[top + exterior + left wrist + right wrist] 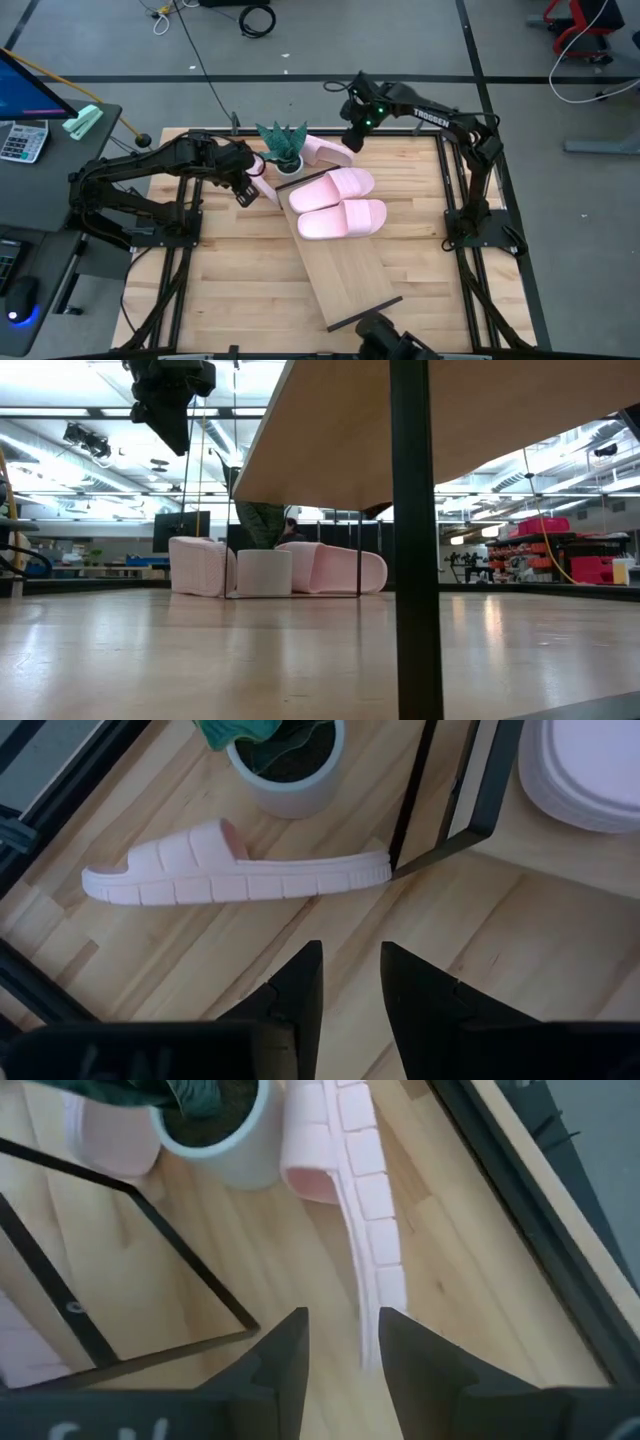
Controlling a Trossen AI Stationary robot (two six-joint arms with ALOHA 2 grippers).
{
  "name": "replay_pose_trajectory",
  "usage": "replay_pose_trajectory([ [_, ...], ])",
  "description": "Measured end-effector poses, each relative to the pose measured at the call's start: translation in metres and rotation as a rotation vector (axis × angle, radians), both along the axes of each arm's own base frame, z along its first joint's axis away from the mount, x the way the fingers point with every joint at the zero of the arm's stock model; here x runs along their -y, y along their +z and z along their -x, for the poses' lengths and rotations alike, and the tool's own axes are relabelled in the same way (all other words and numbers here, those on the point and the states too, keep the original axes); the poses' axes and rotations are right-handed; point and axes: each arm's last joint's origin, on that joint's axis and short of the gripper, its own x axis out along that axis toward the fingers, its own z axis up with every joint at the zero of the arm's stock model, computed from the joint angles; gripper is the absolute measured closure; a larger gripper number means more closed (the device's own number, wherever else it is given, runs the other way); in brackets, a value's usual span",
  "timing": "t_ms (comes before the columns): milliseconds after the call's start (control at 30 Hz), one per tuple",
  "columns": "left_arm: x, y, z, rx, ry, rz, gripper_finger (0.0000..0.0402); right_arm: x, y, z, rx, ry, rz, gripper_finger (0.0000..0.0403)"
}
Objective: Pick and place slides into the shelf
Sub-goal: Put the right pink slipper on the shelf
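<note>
Left gripper (350, 985) empty, potted plant (282, 148) between slides (338, 203)

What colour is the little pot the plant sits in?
The pot is pale grey-green, almost white. The left wrist view shows it best.

We saw the potted plant (282, 148) covering part of the slide behind it (325, 150); in the low view the shelf (330, 430) hid two slides (330, 570).
</note>
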Motion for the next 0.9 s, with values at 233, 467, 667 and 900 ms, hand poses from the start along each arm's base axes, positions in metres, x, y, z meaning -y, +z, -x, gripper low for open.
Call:
replay_pose_trajectory([
  [233, 0.000, 0.000, -0.001, 0.000, -0.022, -0.011, 0.0294, -0.003, -0.006, -0.007, -0.023, 0.049, 0.041, 0.0261],
  [467, 0.000, 0.001, -0.001, 0.012, -0.004, -0.001, 0.0294, -0.014, -0.009, -0.012, -0.043, 0.052, -0.012, 0.0240],
  [667, 0.000, 0.000, -0.001, 0.019, -0.010, 0.022, 0.0294, -0.021, -0.008, -0.001, -0.115, 0.089, -0.078, 0.0235],
  [900, 0.000, 0.001, -0.002, 0.026, -0.003, 0.024, 0.0294, -0.019, -0.009, -0.001, -0.123, 0.138, -0.034, 0.0235],
])
